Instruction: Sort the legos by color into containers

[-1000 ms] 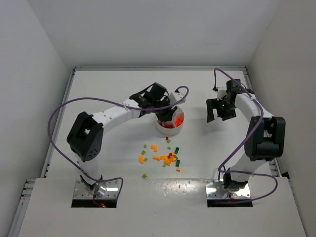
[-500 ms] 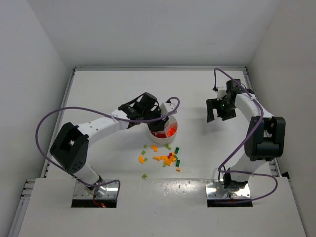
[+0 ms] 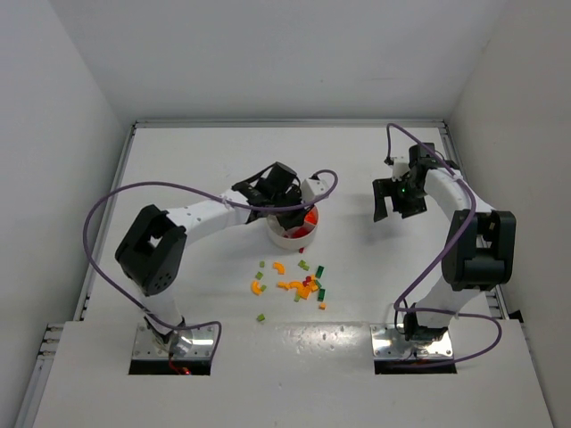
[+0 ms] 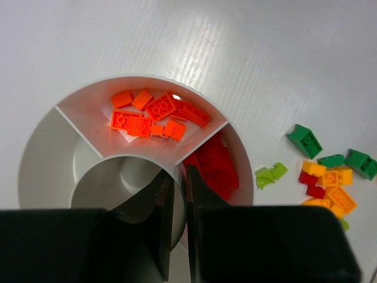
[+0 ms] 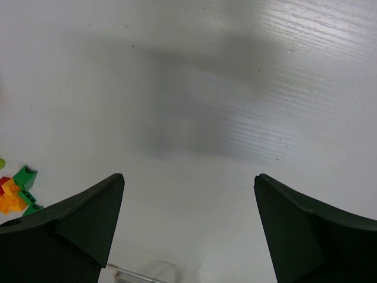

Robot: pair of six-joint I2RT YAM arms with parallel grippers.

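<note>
The containers are the wedge compartments of a round white dish (image 3: 282,239) (image 4: 35,159) with a central cup (image 4: 118,177). One wedge holds several orange legos (image 4: 150,115), and the one beside it holds red legos (image 4: 215,165). My left gripper (image 3: 290,210) (image 4: 178,177) is shut on the dish, pinching the wall of the central cup. Loose legos (image 3: 299,285) (image 4: 327,171) in green, yellow, orange and red lie on the table just in front of the dish. My right gripper (image 3: 393,203) (image 5: 188,177) hangs open over bare table to the right, holding nothing.
Low white walls border the table on the left, back and right. A light green brick (image 4: 270,174) lies close to the dish rim. A few loose bricks (image 5: 17,191) show at the lower left of the right wrist view.
The left gripper has closed tighter on the cup wall, and the dish has shifted a little left and toward the arms with it. The right arm has not moved.
</note>
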